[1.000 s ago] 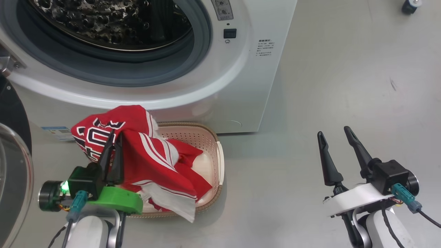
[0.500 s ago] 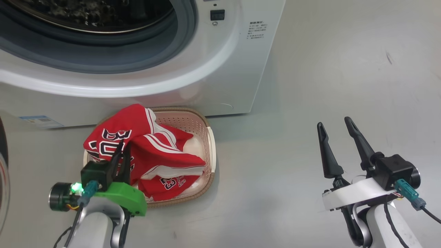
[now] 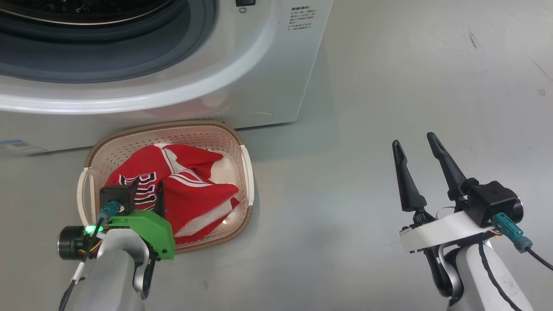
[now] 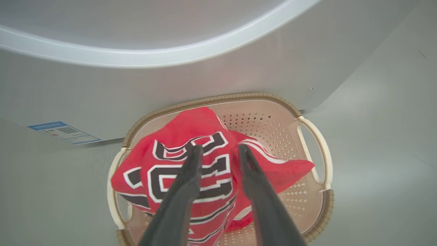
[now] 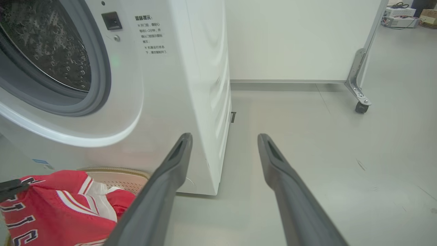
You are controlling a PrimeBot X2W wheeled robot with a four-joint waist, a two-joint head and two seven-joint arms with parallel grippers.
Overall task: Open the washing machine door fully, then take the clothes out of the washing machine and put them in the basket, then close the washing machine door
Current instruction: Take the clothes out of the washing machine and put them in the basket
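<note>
The cream basket (image 3: 242, 172) stands on the floor against the front of the white washing machine (image 3: 242, 69). The red clothes (image 3: 190, 190) with black-white lettering lie inside it, with white fabric at the edge. My left gripper (image 3: 146, 194) hangs over the basket's near left part. In the left wrist view its fingers stand apart just above the clothes (image 4: 177, 136), so the left gripper (image 4: 220, 147) is open over the basket (image 4: 307, 112). My right gripper (image 3: 413, 139) is open and empty over bare floor to the right, also seen as right gripper (image 5: 224, 136). The washing machine door is out of view.
The grey gasket and steel drum (image 5: 44, 44) gape open above the basket. A blue label (image 4: 63, 131) sits low on the machine's front. A white partition on a caster (image 5: 360, 106) stands far right. Grey floor stretches right of the machine.
The left gripper, shut on the hanging red jersey, came down over the basket and opened; the jersey now lies in the basket. The head camera tilted downward. The right gripper stayed open.
</note>
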